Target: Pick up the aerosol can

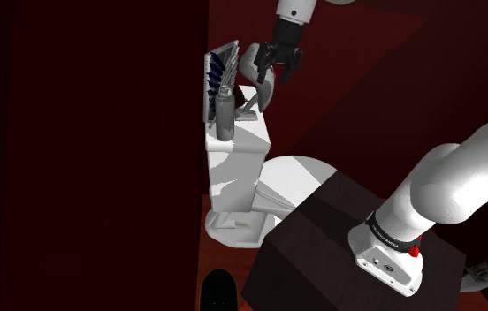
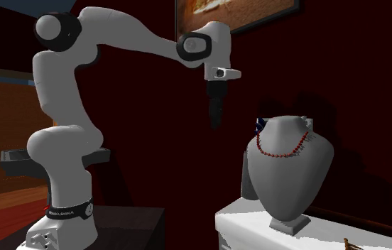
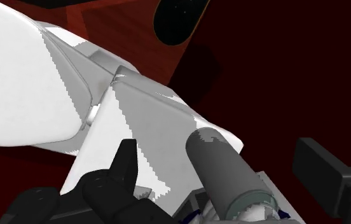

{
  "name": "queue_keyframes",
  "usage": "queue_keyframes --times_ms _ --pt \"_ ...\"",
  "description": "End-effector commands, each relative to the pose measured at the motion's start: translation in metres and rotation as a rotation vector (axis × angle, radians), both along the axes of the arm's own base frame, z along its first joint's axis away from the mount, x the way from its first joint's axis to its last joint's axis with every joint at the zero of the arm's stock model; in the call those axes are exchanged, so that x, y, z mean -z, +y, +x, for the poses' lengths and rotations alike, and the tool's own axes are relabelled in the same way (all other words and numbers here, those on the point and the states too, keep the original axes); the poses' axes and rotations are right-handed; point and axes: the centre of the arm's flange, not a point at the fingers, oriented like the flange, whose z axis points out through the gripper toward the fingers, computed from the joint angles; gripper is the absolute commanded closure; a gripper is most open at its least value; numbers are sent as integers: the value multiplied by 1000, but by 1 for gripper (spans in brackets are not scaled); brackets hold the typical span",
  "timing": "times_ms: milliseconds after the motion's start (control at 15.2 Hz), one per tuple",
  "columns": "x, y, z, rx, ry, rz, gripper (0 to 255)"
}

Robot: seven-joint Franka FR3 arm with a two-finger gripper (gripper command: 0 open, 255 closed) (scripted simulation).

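The aerosol can (image 1: 224, 113) is a dark grey cylinder standing upright on the white toilet tank lid (image 1: 244, 140). In the second exterior view the aerosol can (image 2: 247, 176) is mostly hidden behind a necklace bust (image 2: 290, 177). My black gripper (image 1: 280, 67) hangs open above the tank, higher than the can and off toward the shoulder view's right. Seen from the wrist, the can (image 3: 222, 172) lies below the gap of the gripper (image 3: 215, 149), with the left finger (image 3: 126, 167) and right finger (image 3: 320, 173) well apart and touching nothing.
A white bust (image 1: 258, 78) wearing a red bead necklace (image 2: 281, 150) stands on the tank close to the can. A box of blue items (image 1: 217, 75) leans at the tank's back. The toilet bowl (image 1: 291, 181), the dark stand (image 1: 322, 243) and a black oval object (image 1: 218, 292) lie below.
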Motion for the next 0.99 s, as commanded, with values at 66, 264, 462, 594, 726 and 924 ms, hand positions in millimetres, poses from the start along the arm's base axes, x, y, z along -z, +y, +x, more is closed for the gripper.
queue_keyframes --times_ms 66,264,462,594,726,924 --pt "14 13 39 17 12 -2 0" --pt "27 26 75 34 24 -5 0" --pt "41 39 111 50 36 -7 0" --pt "50 48 136 61 44 -9 0" --pt "59 50 144 65 46 -10 0" --pt "75 50 144 65 46 -10 0"
